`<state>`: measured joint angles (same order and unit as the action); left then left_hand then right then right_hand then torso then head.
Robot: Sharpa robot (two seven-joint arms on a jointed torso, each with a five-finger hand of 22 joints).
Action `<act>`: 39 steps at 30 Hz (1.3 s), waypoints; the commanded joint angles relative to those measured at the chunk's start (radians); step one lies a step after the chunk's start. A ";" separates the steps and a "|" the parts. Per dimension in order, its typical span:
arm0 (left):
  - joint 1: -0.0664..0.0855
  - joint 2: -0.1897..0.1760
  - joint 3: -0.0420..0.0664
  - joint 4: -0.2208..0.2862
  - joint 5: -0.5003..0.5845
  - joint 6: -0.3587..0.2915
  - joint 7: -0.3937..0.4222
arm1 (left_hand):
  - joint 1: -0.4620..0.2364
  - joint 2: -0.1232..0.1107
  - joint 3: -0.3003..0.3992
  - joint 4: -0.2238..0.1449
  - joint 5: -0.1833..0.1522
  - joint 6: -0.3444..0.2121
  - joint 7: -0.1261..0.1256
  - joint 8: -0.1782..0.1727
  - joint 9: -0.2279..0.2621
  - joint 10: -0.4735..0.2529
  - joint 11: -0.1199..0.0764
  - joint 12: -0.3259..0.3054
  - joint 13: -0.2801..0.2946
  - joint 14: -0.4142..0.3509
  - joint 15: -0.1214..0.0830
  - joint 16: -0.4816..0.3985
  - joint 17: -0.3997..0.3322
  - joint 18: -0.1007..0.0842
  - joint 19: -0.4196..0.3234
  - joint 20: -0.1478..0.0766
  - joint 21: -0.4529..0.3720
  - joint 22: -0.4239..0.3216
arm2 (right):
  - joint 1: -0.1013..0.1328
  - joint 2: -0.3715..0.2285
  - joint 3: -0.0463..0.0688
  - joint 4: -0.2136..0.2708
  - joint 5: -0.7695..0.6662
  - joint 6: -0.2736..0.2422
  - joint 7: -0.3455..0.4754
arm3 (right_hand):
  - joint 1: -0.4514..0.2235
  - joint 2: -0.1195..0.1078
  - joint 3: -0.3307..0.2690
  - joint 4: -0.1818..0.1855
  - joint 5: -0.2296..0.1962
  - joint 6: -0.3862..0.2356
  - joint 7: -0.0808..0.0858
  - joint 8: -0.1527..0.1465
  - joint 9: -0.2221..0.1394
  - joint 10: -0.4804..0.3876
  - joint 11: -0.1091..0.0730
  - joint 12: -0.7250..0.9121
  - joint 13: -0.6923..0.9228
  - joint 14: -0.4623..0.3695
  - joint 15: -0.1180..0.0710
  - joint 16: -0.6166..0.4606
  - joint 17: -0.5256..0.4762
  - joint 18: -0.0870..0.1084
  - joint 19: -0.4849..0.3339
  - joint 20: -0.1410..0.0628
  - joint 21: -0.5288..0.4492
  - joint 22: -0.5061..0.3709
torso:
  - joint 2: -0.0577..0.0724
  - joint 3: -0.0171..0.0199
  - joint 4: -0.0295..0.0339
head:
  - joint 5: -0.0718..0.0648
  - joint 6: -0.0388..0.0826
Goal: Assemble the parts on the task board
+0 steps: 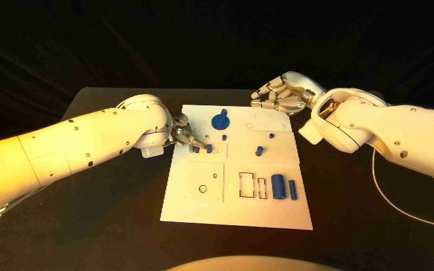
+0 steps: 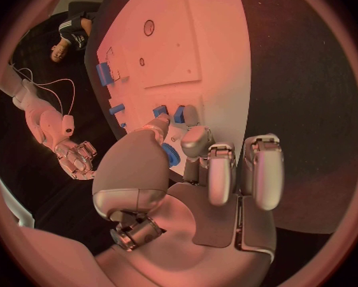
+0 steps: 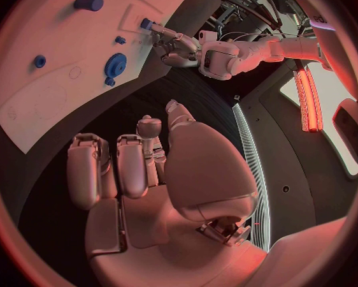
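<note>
While the black table takes up most of the head view, the white board sits in the middle of it with bare tabletop on every side, so there's room all round, more on the near-left and near-right than at the far edge.

Left arm comes in from the left and its hand is right at the board's left edge, about level with the upper third. In the left wrist view the hand has its thumb and one finger closed on a small blue part, the rest of the fingers hang straight and a bit apart, over the board's edge. One more little blue peg stands just beyond those fingertips, close but I can't tell if they touch.

Right arm comes from the right, its hand hovers just past the board's far right corner. The wrist view shows the fingers curled in loosely with nothing in them, off the board, dark table below.

On the board: blue gear near the far edge, well clear of both hands; a short cylinder mid-board; a fat cylinder and a thin pin side by side at the near right, next to the rectangular slots
</note>
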<state>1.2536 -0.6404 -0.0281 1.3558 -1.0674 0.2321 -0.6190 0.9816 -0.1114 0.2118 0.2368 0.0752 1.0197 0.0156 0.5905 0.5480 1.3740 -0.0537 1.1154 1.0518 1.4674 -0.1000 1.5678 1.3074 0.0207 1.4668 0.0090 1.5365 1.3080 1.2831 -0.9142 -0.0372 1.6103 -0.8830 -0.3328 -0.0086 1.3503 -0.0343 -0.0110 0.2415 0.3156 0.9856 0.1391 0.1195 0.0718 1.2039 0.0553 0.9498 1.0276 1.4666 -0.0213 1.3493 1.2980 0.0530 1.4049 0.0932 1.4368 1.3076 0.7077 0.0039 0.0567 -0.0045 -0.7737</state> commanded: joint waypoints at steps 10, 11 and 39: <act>-0.008 -0.031 -0.002 0.014 0.041 -0.096 0.002 | -0.011 0.024 -0.092 0.054 -0.024 0.009 -0.001 0.001 -0.003 0.007 0.001 0.009 0.008 0.103 -0.008 0.003 0.263 -0.012 0.091 -0.007 0.003 0.234 | -0.001 0.003 -0.001 -0.007 -0.003 0.021 0.000 | -0.001 0.005 -0.009 -0.004 0.004 0.004 0.001 0.004 0.000 -0.014 0.000 -0.012 -0.007 0.044 0.002 -0.011 -0.005 0.011 -0.011 -0.003 -0.008 -0.003 | 0.000 -0.0010 0.0006 | -0.002 0.000; -0.008 -0.033 -0.002 0.014 0.051 -0.107 0.010 | -0.010 0.028 -0.094 0.054 -0.024 0.008 -0.001 0.001 -0.003 0.007 0.001 0.008 0.007 0.103 -0.008 0.003 0.263 -0.012 0.091 -0.007 0.002 0.233 | -0.001 0.003 -0.001 -0.007 -0.003 0.021 -0.001 | -0.001 0.005 -0.009 -0.004 0.004 0.004 0.001 0.004 0.000 -0.015 0.000 -0.013 -0.007 0.044 0.002 -0.011 -0.005 0.011 -0.011 -0.003 -0.008 -0.003 | -0.001 -0.0006 0.0007 | -0.002 0.000; -0.010 -0.039 -0.005 -0.011 0.144 -0.398 0.506 | 0.422 0.107 -0.124 -0.115 0.052 -0.197 0.102 -0.107 -0.082 -0.388 0.096 -0.434 -0.415 -0.093 0.067 -0.381 -0.119 0.147 -0.255 0.055 -0.841 -0.440 | -0.011 0.009 -0.003 -0.013 -0.001 0.023 0.000 | 0.002 0.008 -0.010 -0.003 0.008 0.005 0.001 0.005 0.000 -0.021 0.000 -0.022 -0.016 0.044 0.002 -0.012 -0.006 0.011 -0.012 -0.003 -0.009 -0.004 | 0.000 0.0001 0.0004 | -0.007 0.011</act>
<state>1.2448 -0.6848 -0.0330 1.3409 -0.8734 -0.1075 -0.2749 1.3808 -0.0038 0.0792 0.1331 0.1240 0.8288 0.1115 0.4918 0.4724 1.0030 0.0368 0.6966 0.6467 1.3908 -0.0368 1.2207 1.2099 0.1610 1.2359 0.0601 0.7450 0.9048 1.2724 -0.9067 -0.0405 1.5958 -0.8818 -0.3202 -0.0106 1.3503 -0.0344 -0.0137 0.2386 0.3196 0.9855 0.1390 0.1195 0.0718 1.1890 0.0546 0.9323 1.0130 1.4666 -0.0213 1.3399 1.2929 0.0530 1.4015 0.0898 1.4326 1.3049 0.7076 0.0043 0.0569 -0.0105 -0.7642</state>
